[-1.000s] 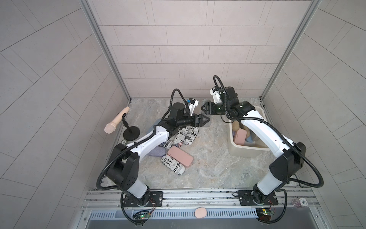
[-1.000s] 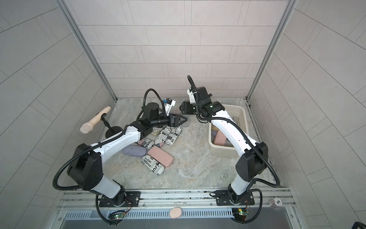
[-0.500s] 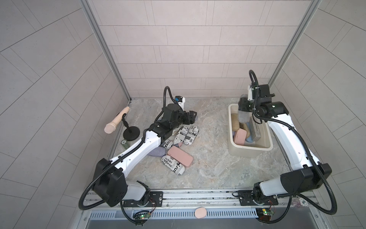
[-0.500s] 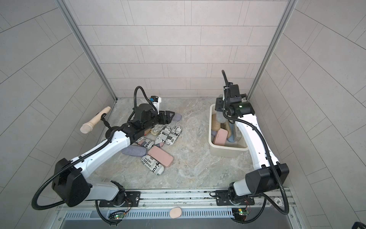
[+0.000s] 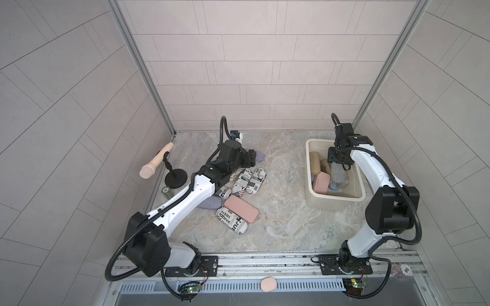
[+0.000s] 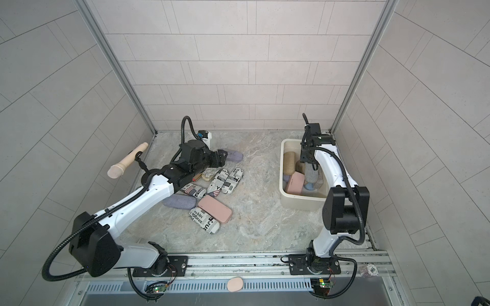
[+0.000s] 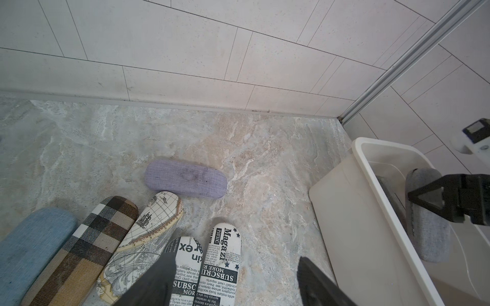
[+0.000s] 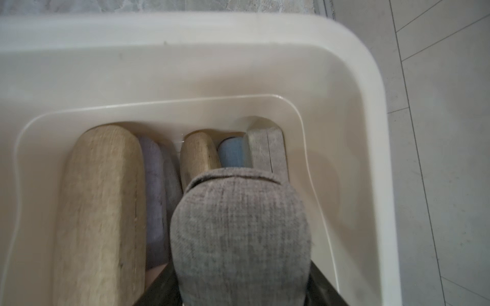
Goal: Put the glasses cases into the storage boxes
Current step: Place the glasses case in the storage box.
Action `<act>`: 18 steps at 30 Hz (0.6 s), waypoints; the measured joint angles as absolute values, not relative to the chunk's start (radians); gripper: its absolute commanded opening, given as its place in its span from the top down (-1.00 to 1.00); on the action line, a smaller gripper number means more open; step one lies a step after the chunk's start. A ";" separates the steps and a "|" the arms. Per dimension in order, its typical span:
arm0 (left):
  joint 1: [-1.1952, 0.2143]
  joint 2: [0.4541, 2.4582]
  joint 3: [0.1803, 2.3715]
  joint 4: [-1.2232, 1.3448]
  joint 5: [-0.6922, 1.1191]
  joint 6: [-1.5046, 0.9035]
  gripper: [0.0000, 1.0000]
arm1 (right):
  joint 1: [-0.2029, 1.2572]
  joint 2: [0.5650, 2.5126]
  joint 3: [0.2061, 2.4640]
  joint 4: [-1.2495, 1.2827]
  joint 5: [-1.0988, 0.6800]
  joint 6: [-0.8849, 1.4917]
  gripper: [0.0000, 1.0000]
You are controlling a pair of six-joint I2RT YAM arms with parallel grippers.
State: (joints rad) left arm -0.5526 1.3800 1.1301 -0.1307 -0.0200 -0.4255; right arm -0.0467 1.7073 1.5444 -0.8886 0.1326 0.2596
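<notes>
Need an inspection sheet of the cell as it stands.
Surface: marbled stone-look tabletop, no spills seen.
Job's things: cream-white plastic tub holds several cases; newspaper-print cases, pink flat case and lilac fabric case lie loose on the tabletop.
Clutter: beige handle on black round stand.
Grippers: left pincer open, empty; right pincer shut on grey fabric case, upright inside the tub.
Cables: black ribbed hoses loop off both arms.
Surroundings: pale tiled walls, aluminium corner posts.

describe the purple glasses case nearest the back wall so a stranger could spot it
On the marble table, left of the cream tub, sits a heap of glasses cases. Behind it, nearest the back wall, one lilac cloth case lies flat, just ahead of the left tool. Its neighbours are printed or checked, and the other lilac case lies partly under the left arm.
</notes>
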 measured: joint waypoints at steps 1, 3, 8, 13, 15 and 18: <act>-0.553 1.380 1.131 -0.131 -0.020 -0.426 -0.57 | -0.047 1.740 1.565 -0.891 0.142 0.257 -0.26; -0.553 1.380 1.134 -0.135 -0.020 -0.425 -0.57 | -0.047 1.788 1.585 -0.893 0.152 0.250 -0.31; -0.553 1.380 1.140 -0.141 -0.019 -0.425 -0.57 | -0.047 1.839 1.589 -0.899 0.159 0.240 -0.38; -0.553 1.380 1.140 -0.148 -0.019 -0.424 -0.57 | -0.047 1.846 1.628 -0.910 0.155 0.237 -0.53; -0.553 1.380 1.140 -0.149 -0.019 -0.424 -0.57 | -0.047 1.846 1.646 -0.914 0.150 0.239 -0.55; -0.553 1.380 1.141 -0.149 -0.019 -0.421 -0.57 | -0.046 1.846 1.681 -0.933 0.146 0.240 -0.55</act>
State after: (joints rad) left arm -0.5526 1.3800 1.1408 -0.1486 -0.0193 -0.4213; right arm -0.0456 1.8458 1.6810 -0.9333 0.1459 0.2398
